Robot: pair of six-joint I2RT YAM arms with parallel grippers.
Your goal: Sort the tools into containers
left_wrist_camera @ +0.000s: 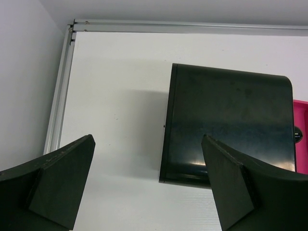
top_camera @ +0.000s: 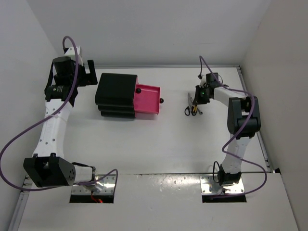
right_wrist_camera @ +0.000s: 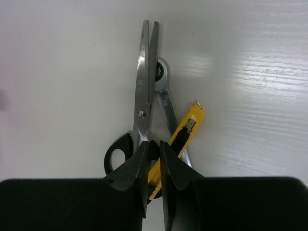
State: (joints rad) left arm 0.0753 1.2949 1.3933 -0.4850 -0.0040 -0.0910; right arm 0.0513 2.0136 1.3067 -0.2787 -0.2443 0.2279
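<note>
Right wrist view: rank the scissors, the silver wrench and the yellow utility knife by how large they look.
1. scissors, clearly largest.
2-3. wrench and utility knife: unsure, each partly hidden.

Black-handled scissors (right_wrist_camera: 143, 96) lie flat on the desk (top_camera: 168, 144), blades closed, overlapping a silver wrench (right_wrist_camera: 163, 98) and a slim yellow-and-black tool (right_wrist_camera: 186, 130). Well apart stands the black cabinet (top_camera: 115, 94) — one pink drawer (top_camera: 147, 102) pulled out.

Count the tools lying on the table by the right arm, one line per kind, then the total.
Black-handled steel scissors: 1
Silver metal ring wrench: 1
Yellow-and-black plastic utility knife: 1
Total: 3
</note>
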